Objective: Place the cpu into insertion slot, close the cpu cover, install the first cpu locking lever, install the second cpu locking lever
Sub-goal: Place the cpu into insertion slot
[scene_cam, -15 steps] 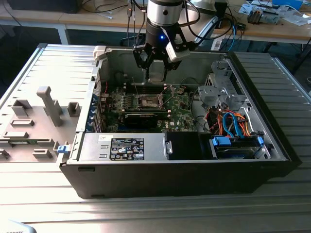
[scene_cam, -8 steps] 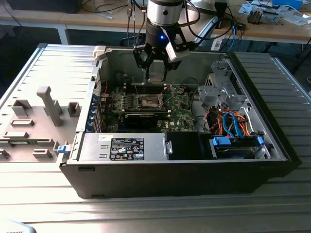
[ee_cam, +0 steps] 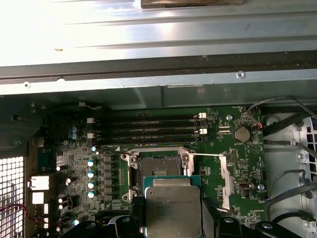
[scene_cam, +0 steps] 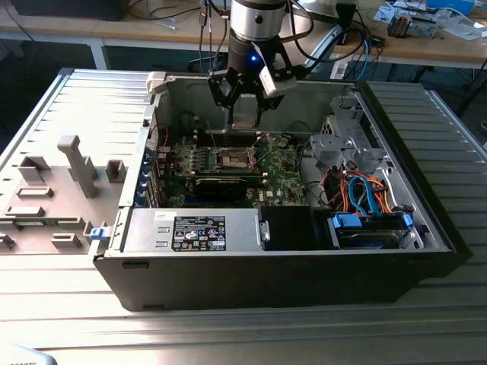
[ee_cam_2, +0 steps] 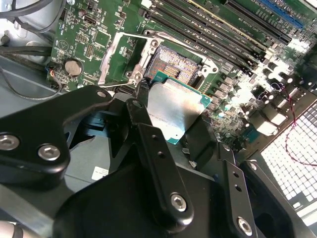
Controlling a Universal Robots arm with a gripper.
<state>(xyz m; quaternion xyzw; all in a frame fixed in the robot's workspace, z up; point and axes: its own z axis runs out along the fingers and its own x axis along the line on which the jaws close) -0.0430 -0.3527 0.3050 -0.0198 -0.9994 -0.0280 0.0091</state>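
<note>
1. Your pincer (scene_cam: 245,103) is pinching the cpu (scene_cam: 246,114). Its black fingers (ee_cam_2: 142,101) press on two opposite edges of the chip, no wider apart than the chip itself.
2. In both wrist views the cpu (ee_cam_2: 173,111) (ee_cam: 172,208) shows its dull silver top and a green rim, held flat between the fingers.
3. You are holding the cpu above the motherboard (scene_cam: 281,171), inside the open computer case (scene_cam: 266,281). It is not seated.
4. In the first wrist view the insertion slot (ee_cam: 158,168) lies just beyond the chip's far edge. Its contact field is bare and nothing sits in it.
5. The cpu cover (ee_cam_2: 110,57) is swung open to one side of the slot. It is a thin silvery frame, and you can see green board through its window.
6. A thin locking lever (ee_cam: 205,155) runs from the slot's corner toward the cover, and it is not latched over anything.
7. Memory slots (ee_cam: 148,129) run in a row beside the insertion slot.
8. In the exterior view, the case also holds a long power supply box (scene_cam: 194,230) along its near wall. At the view's right it holds a blue-handled drive cage (scene_cam: 369,228) with orange and blue cables above it.
9. The case lies on its side on a ribbed metal surface (scene_cam: 243,334).
</note>
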